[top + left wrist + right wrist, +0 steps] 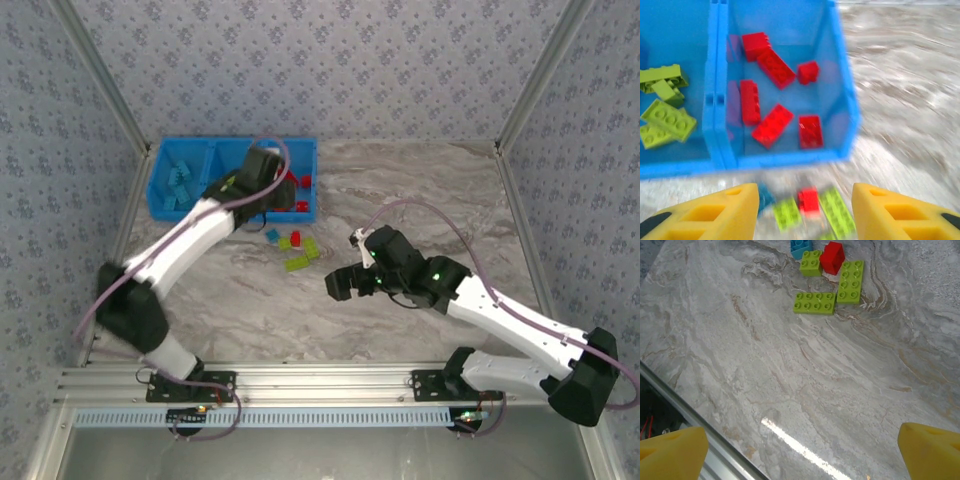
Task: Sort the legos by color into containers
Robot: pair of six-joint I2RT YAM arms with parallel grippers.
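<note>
The left gripper [802, 202] is hanging empty, its yellow fingers [720, 212] standing partly apart, just at the near side of the blue tray [790, 159]. In the tray's right compartment red bricks [772, 125] are lying; lime bricks [667, 117] are sitting in the middle one. A loose cluster [815, 302] of green, red and blue bricks is lying just in front of the tray. The right gripper [802, 447] is gaping wide and empty, farther from the tray. Since those bricks are crowding together, a descending finger risks nudging neighbours or pinching two colours.

text: none readable | brands, numbers: none | legos [814, 303]: nothing legible | containers [790, 160]: nothing legible
</note>
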